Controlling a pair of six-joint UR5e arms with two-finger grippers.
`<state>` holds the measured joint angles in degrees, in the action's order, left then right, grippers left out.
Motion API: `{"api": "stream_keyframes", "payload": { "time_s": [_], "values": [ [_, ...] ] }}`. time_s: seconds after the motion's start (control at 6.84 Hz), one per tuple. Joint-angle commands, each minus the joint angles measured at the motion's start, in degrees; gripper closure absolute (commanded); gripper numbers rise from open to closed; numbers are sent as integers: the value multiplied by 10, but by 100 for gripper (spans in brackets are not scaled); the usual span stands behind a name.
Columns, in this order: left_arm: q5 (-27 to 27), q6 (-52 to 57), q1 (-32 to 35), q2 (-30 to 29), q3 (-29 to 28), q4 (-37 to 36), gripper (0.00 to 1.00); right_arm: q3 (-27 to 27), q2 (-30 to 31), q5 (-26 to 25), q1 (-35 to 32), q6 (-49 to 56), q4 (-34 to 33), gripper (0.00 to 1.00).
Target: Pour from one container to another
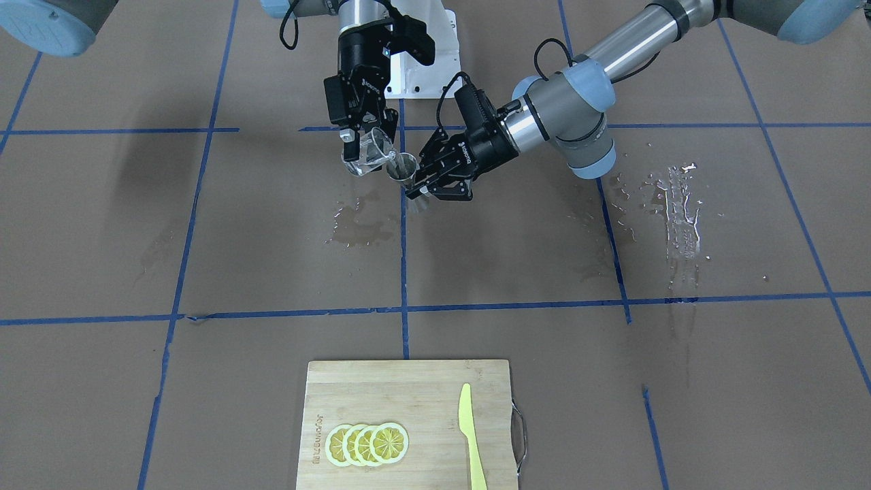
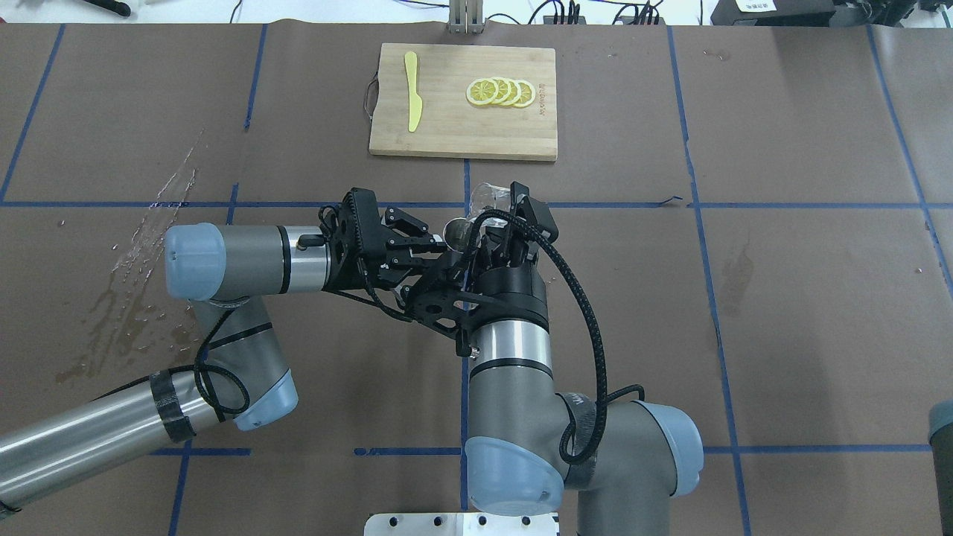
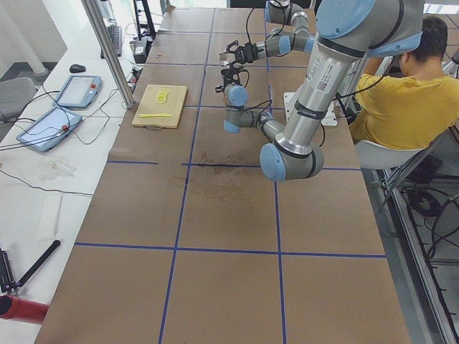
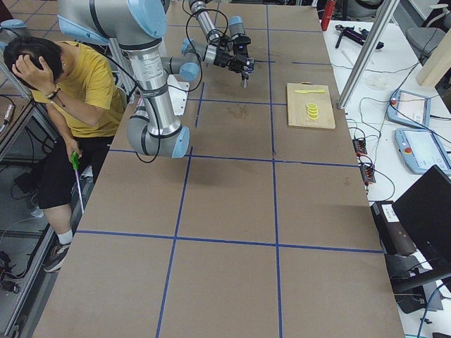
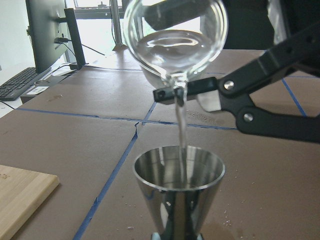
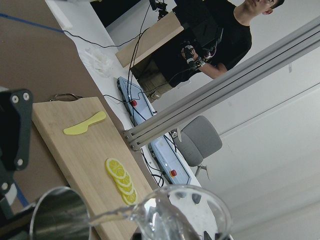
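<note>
The clear glass cup point(image 1: 367, 154) is tipped over the steel jigger point(image 1: 402, 168), and my right gripper point(image 1: 368, 138) is shut on it from above. In the left wrist view a thin stream of water runs from the cup's point(image 5: 175, 40) spout into the upright jigger's point(image 5: 179, 192) open top. My left gripper point(image 1: 412, 185) comes in from the side and is shut on the jigger's lower part. Both vessels are held above the table's middle line, cup point(image 2: 489, 196) beyond jigger point(image 2: 456, 230) in the overhead view. The right wrist view shows the cup's rim point(image 6: 186, 212) next to the jigger point(image 6: 57, 219).
A bamboo cutting board point(image 1: 422, 401) with several lemon slices point(image 1: 367, 444) and a yellow knife point(image 1: 471, 435) lies at the far edge. Wet patches point(image 1: 357, 226) darken the brown paper under the grippers, with more water point(image 1: 682, 211) on my left. A person point(image 3: 401, 100) sits behind the robot.
</note>
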<state>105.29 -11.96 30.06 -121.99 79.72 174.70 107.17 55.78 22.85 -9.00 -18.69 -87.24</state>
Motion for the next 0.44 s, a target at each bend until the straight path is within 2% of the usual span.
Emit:
{"api": "stream_keyframes", "payload": {
  "time_s": [0.0,0.29],
  "values": [
    [0,0,0,0,0,0,100,0,-1,0,-4,37,0,100],
    [0,0,0,0,1,0,100,0,-4,-1,-4,50,-16,100]
  ]
}}
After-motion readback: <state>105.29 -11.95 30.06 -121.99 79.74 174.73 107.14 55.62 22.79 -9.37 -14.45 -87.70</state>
